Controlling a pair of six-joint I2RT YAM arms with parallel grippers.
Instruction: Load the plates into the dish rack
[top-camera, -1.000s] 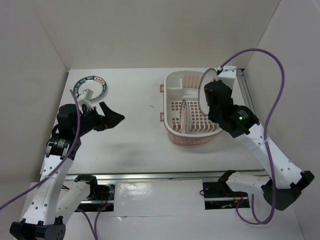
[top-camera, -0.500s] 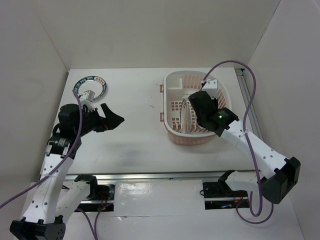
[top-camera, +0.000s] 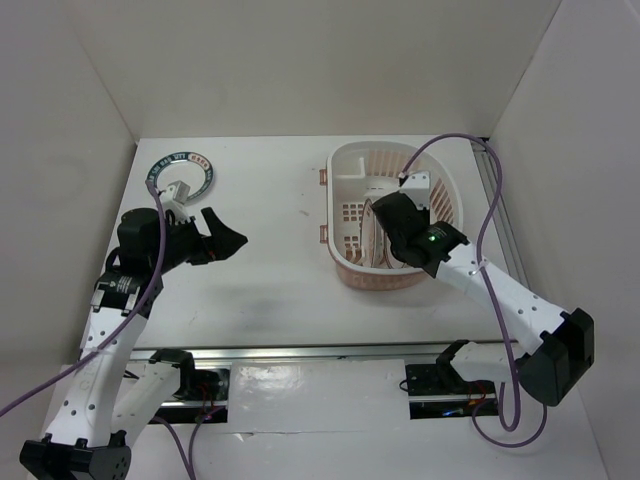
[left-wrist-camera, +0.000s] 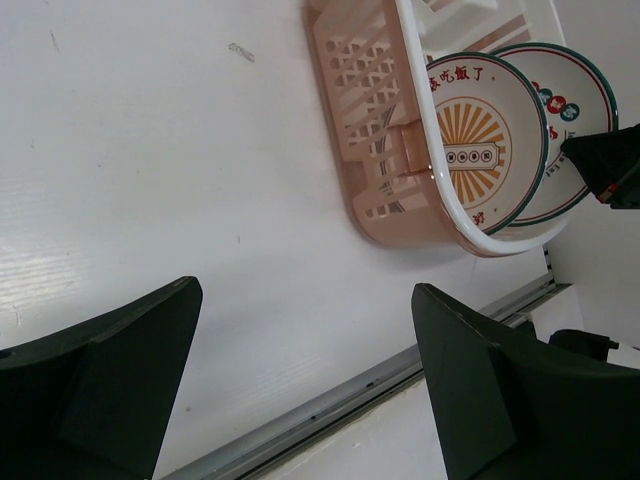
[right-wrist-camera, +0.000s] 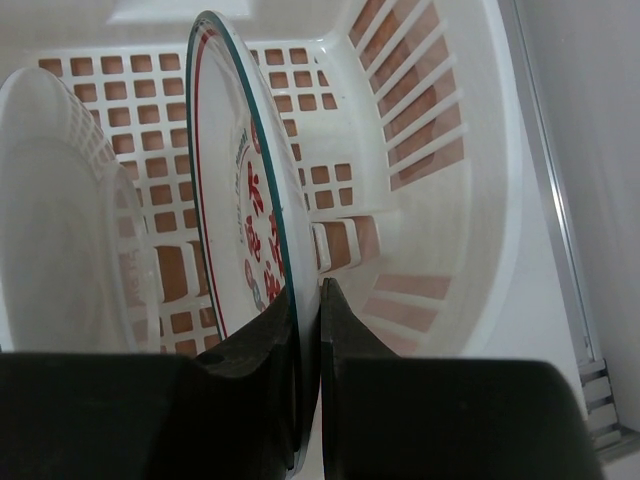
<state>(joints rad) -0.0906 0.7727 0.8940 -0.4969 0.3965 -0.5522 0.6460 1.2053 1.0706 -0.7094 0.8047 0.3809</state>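
Note:
The dish rack (top-camera: 340, 215) stands at the far right of the table. The orange sunburst plate (left-wrist-camera: 478, 150) stands on edge inside it. My right gripper (right-wrist-camera: 306, 300) is down inside the rack, shut on the rim of the plate with red motifs (right-wrist-camera: 235, 200), which it holds upright beside the orange plate's white back (right-wrist-camera: 60, 230). The plate with the dark patterned rim (top-camera: 200, 165) lies flat on the table at the far left. My left gripper (top-camera: 218, 240) is open and empty, hovering just in front of that plate.
The rack's white slotted wall (right-wrist-camera: 430, 130) rises close on the right of the held plate. A metal rail (top-camera: 495, 200) runs along the table's right edge. White walls enclose the table on three sides.
My right arm has swung left and down from the rack's right rim, carrying the red-motif plate into the rack next to the orange plate. The left arm has barely moved.

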